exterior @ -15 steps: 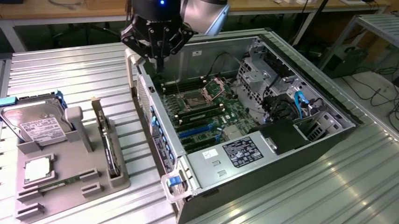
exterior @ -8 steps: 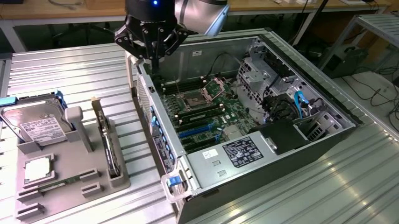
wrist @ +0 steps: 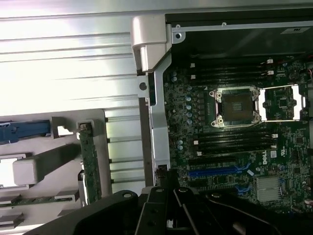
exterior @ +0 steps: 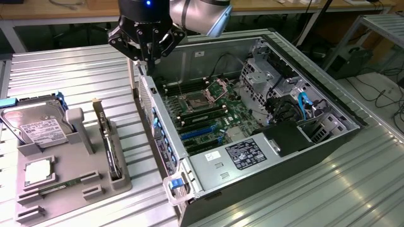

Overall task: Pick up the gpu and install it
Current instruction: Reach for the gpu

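The gpu (exterior: 109,142) stands on its edge in a slot of the grey holder (exterior: 75,189), at the exterior view's left of the open computer case (exterior: 208,189). In the wrist view the gpu (wrist: 90,161) shows as a narrow green board seen edge-on. My gripper (exterior: 144,59) hangs above the far end of the case's left wall, apart from the gpu, fingers drawn together with nothing between them. From the wrist view my gripper (wrist: 165,185) sits over that wall's edge. Blue expansion slots (exterior: 198,132) lie on the motherboard inside the case.
A silver hard drive (exterior: 39,128), a processor chip (exterior: 39,171) and a thin memory stick (exterior: 60,185) also sit in the holder. Inside the case are the open processor socket (wrist: 234,106), memory slots, drive cages and a silver power supply (exterior: 287,139). The ribbed metal table (exterior: 75,75) lies around them.
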`<state>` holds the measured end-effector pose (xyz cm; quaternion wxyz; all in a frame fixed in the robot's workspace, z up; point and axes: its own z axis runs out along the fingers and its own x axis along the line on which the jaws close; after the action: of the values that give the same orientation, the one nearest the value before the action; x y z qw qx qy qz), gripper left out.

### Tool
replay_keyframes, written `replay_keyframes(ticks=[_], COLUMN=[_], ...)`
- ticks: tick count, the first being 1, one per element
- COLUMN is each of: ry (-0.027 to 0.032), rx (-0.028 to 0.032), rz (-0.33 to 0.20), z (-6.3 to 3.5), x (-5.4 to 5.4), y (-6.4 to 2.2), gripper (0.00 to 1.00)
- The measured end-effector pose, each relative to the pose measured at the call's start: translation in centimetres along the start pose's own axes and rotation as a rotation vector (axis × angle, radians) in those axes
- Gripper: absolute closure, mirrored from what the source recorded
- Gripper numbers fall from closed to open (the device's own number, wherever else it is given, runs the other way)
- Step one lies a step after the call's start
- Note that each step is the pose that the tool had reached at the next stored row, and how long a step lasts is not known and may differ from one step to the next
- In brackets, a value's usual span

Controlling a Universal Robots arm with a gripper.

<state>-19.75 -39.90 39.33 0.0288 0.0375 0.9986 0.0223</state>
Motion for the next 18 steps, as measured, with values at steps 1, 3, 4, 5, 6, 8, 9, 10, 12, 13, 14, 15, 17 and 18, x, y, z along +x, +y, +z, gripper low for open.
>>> replay_keyframes(ticks=[1, 3, 4, 5, 6, 8, 9, 10, 12, 13, 14, 15, 17, 18], ry=[0.0, 0.0, 0.0001, 0.0, 0.0, -0.0001, 0.0, -0.0001, 0.0, 0.0, -0.0001, 0.0, 0.0, -0.0001], rx=[0.0, 0.0, 0.0001, 0.0, 0.0, -0.0001, 0.0, -0.0001, -0.0001, -0.0001, -0.0002, -0.0001, -0.0001, -0.0001], rz=[0.0, 0.0, 0.0, 0.0, 0.0, 0.0, 0.0, 0.0, 0.0, 0.0, 0.0, 0.0, 0.0, 0.0], z=[-0.01, -0.03, -0.03, -0.03, -0.05, -0.05, -0.06, -0.07, -0.08, -0.1, -0.1, -0.11, -0.13, -0.14], x=[0.1, 0.4, 0.5, 0.6, 0.7, 0.9, 1.0, 1.1, 1.4, 1.6, 1.8, 1.9, 2.2, 2.4], y=[-0.01, -0.02, -0.03, -0.04, -0.05, -0.07, -0.08, -0.08, -0.11, -0.13, -0.14, -0.15, -0.17, -0.19], gripper=[0.89, 0.89, 0.89, 0.89, 0.89, 0.89, 0.89, 0.89, 0.89, 0.89, 0.89, 0.89, 0.89, 0.89])
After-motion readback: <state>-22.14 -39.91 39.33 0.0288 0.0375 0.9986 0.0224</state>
